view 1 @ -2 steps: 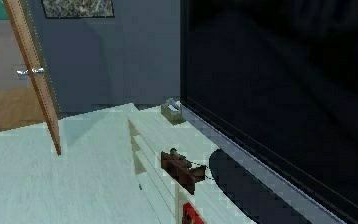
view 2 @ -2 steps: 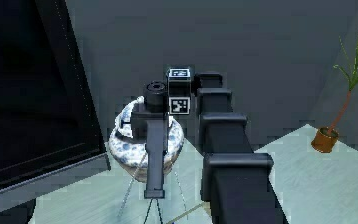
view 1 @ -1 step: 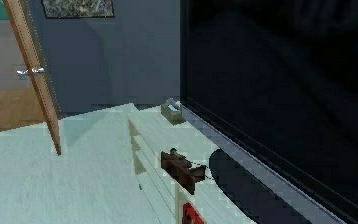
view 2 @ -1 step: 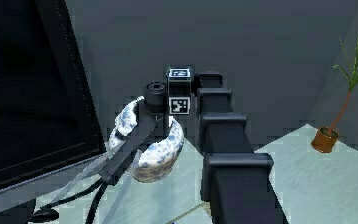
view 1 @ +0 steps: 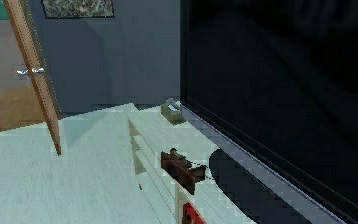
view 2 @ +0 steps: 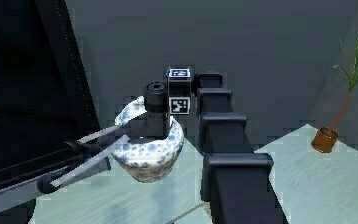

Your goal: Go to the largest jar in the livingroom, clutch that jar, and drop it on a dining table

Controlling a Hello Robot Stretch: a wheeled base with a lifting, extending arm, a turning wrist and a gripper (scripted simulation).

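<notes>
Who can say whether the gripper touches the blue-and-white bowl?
Cannot tell: in the arm side view the gripper overlaps the bowl; no gap shows plainly.

My arm stretched out, blue-and-white patterned vessel at my gripper — held or not, I can't tell — potted plant well beyond my arm's far side.

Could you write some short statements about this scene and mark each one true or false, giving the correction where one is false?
1. A wooden door stands open at the forward view's left. True.
2. The potted plant stands at the arm side view's left. False: it stands at that view's right.
3. The vessel in the arm side view is plain red. False: it is white with a blue pattern.
4. A large dark screen stands at the forward view's right. True.
</notes>
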